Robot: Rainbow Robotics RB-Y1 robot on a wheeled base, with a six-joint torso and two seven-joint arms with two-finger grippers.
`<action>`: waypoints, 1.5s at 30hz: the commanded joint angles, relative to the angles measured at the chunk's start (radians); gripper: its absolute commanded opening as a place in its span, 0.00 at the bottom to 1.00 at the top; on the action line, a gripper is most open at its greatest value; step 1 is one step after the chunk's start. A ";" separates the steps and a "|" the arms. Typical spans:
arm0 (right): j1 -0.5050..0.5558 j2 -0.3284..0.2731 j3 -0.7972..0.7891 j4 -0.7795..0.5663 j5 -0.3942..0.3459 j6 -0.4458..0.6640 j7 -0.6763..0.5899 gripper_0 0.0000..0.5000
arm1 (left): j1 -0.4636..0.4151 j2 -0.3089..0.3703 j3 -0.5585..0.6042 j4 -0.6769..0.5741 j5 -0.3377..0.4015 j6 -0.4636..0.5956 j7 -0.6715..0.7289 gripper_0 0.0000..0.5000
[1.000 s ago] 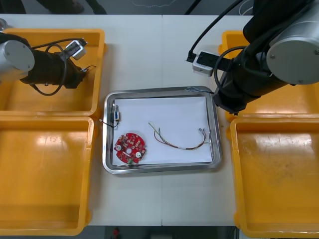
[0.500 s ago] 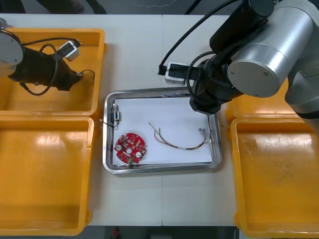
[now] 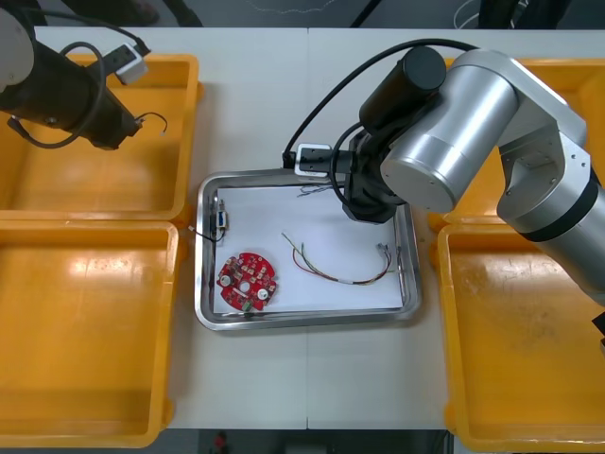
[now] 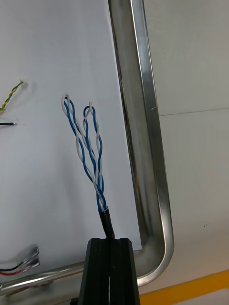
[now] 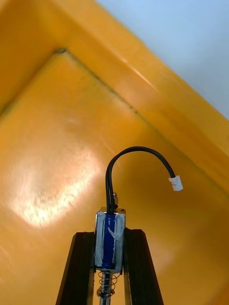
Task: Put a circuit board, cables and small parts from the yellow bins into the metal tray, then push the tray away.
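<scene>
My right gripper (image 3: 340,193) hangs over the far edge of the metal tray (image 3: 203,284), shut on the black sleeve of a twisted blue and white cable (image 4: 86,143). Its loose strands (image 3: 315,190) dangle just above the tray's white inside, beside the rim (image 4: 148,119). A round red circuit board (image 3: 248,281), a red and yellow cable (image 3: 340,271) and a small metal part (image 3: 219,219) lie in the tray. Over the far left yellow bin (image 3: 104,184), my left gripper (image 3: 130,132) is shut on a blue-wrapped small metal part (image 5: 109,228) with a curved black wire (image 5: 138,152).
Three more yellow bins stand around the tray: near left (image 3: 85,331), near right (image 3: 529,340) and far right (image 3: 553,203). The right arm's bulky elbow (image 3: 454,132) spans the table's far right. Bare table lies beyond the tray's far rim.
The right arm has swung left from the far right bin to over the tray, carrying the blue and white cable. The left gripper has drawn back and left with its part.
</scene>
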 commanded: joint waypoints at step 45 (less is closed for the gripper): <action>-0.037 0.055 0.095 0.090 0.109 -0.029 0.062 1.00 | 0.130 -0.239 0.218 -0.698 -0.432 0.589 0.743 0.00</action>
